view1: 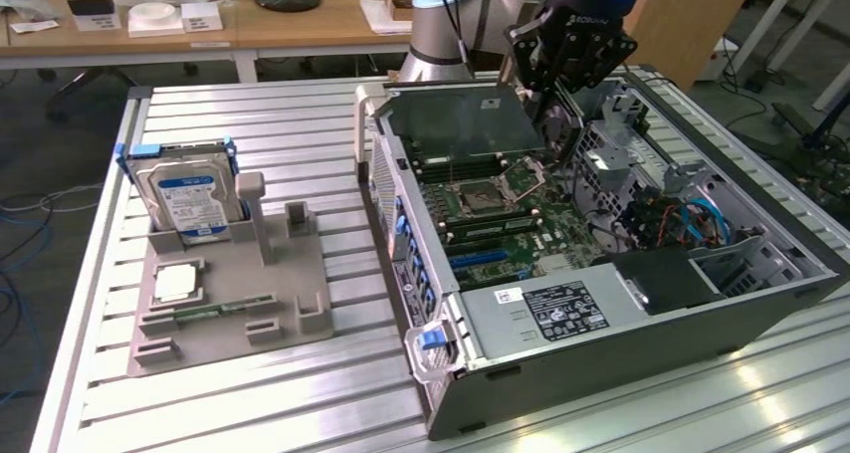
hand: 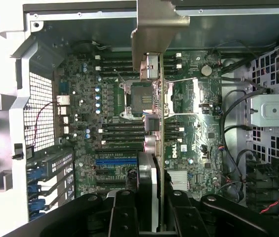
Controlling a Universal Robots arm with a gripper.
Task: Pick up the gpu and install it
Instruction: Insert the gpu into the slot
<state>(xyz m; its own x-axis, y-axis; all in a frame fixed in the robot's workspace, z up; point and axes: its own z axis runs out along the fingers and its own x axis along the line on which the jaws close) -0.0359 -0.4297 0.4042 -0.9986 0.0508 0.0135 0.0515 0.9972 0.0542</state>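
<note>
My black gripper [view1: 552, 110] hangs over the back part of the open computer case [view1: 439, 373], shut on the gpu [view1: 459, 124]. In the exterior view the gpu is a black card with a round fan on its face, tilted, above the motherboard [view1: 531, 244]. In the wrist view the gpu [hand: 161, 143] shows edge-on as a thin blade with its pale metal bracket [hand: 154, 34] at one end. The card hangs above the empty processor socket [hand: 137, 98] and crosses the memory slots. My gripper [hand: 154, 215] pinches it between the two fingers [hand: 124, 219].
A grey fixture [view1: 286, 274] on the slatted table holds a silver hard drive [view1: 190, 199], a processor chip [view1: 175, 284] and a memory stick [view1: 219, 311]. Inside the case are a power supply [view1: 558, 309], drive cages [view1: 624, 154] and cables [view1: 678, 224]. Blue slots [hand: 114, 162] lie on the board.
</note>
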